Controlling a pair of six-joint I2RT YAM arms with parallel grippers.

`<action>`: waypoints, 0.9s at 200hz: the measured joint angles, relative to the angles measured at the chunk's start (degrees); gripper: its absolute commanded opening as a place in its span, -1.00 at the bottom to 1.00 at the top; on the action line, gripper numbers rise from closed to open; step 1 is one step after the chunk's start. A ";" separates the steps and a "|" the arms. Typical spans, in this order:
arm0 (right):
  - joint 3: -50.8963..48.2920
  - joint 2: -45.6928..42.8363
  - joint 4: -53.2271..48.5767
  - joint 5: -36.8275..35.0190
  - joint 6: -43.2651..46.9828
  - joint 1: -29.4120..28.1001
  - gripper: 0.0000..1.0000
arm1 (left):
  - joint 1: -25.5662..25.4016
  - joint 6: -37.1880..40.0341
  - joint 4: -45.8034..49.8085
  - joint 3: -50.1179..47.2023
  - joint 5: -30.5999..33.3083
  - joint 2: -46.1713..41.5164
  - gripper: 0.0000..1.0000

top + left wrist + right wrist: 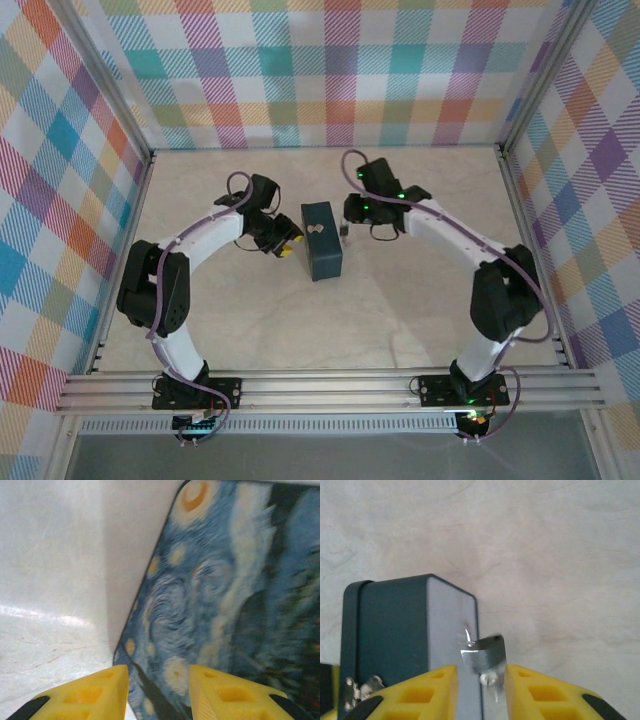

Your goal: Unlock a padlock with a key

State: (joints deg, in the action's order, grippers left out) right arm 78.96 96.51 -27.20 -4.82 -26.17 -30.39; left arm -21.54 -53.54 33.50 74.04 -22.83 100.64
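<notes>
In the right wrist view, a small silvery brushed-metal block, the padlock (485, 655), sits between the yellow fingers of my right gripper (481, 669), against the right finger. It hangs close to the grey side of the upright dark-blue tin (395, 630). From above, the padlock (343, 236) is a grey speck at the right gripper (346, 226), just right of the tin (321, 245). A tiny silvery piece (317, 230), seemingly the key, lies on the tin's top edge (362, 689). My left gripper (288, 244) stands open at the tin's left, its fingertips (159, 672) facing the swirl-painted face (210, 595).
Pale marble-look tabletop (400, 320) lies all around the tin. Metal frame posts and checked walls (320, 70) close the back and both sides. A rail (330, 385) runs along the near edge by the arm bases.
</notes>
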 measured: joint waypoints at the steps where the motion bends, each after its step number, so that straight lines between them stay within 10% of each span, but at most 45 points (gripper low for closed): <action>1: -0.17 -0.17 0.07 0.07 0.07 0.15 -0.36 | 0.02 0.00 0.02 0.11 0.00 0.00 -0.26; 76: -16.50 -3.37 3.48 10.93 2.89 7.82 0.03 | 5.03 6.45 5.40 3.69 3.37 0.00 -0.22; 180: -2.99 0.37 5.46 8.76 3.08 -11.26 0.99 | 9.38 12.15 8.63 4.63 6.23 -1.66 -0.09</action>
State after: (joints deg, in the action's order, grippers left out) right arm 75.96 96.88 -21.74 3.95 -23.09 -41.65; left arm -12.16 -41.39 42.13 78.67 -16.60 98.98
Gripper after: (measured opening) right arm 0.983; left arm 0.454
